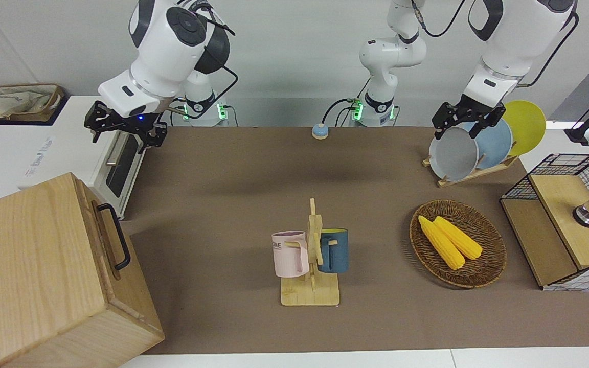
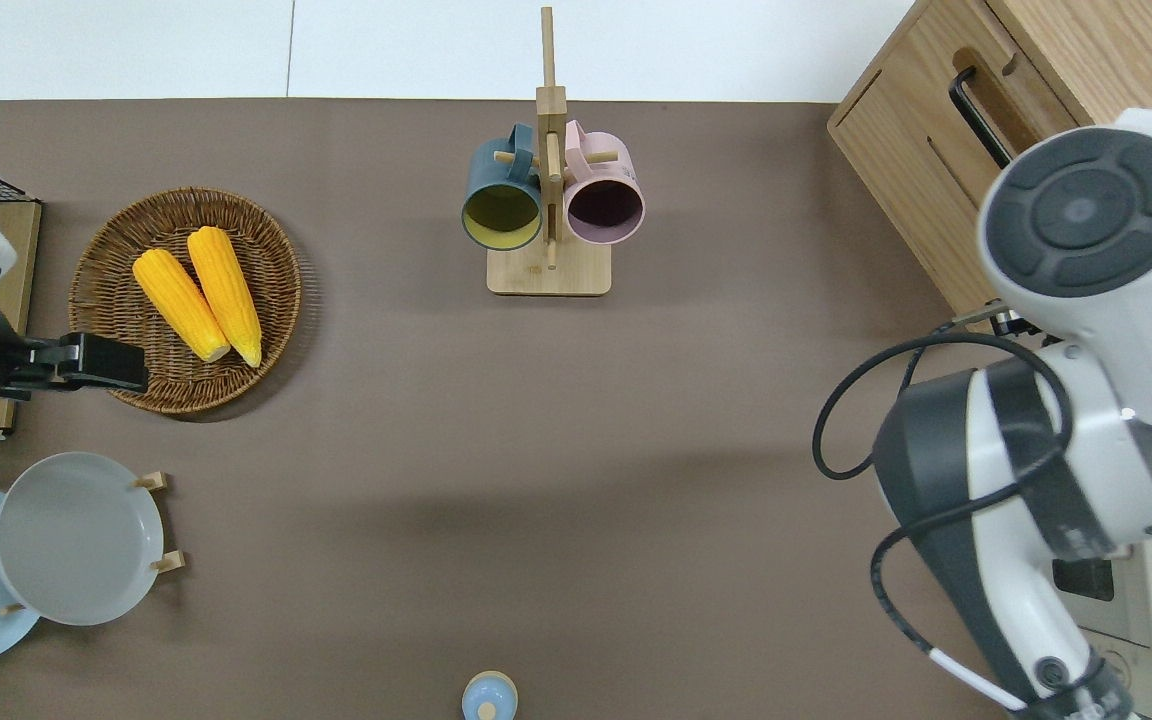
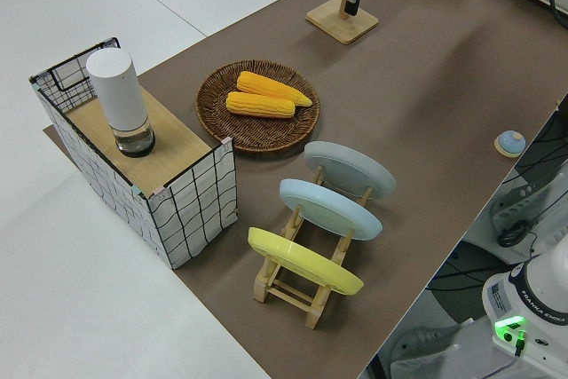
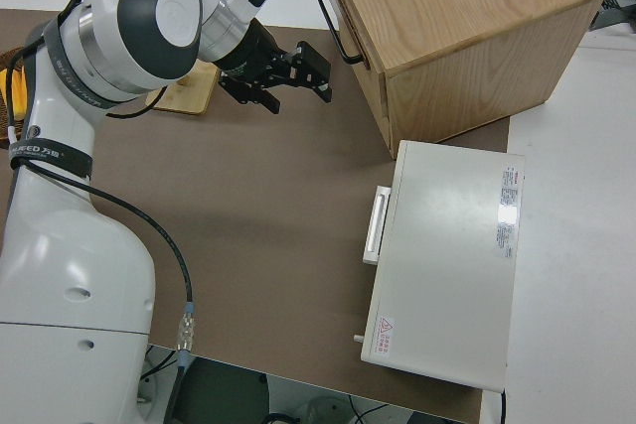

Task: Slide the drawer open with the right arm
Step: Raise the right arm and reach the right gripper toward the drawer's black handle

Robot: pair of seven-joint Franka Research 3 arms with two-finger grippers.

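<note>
From the front we see the right end effector (image 1: pixel 125 129) up in the air with its fingers spread and nothing between them. The drawer (image 1: pixel 109 240), shut, faces the surface (image 1: pixel 233 168) from the wooden cabinet (image 1: pixel 34 266) at the right arm's end, farther from the robots than the toaster oven (image 1: pixel 115 163). The left arm is parked, its end effector (image 1: pixel 460 122) open.

From overhead the right arm (image 2: pixel 1066 400) hides its end effector and part of the drawer's handle (image 2: pixel 971 100).

In the right side view the spread fingers (image 4: pixel 320 68) hang near the handle, apart from it.
</note>
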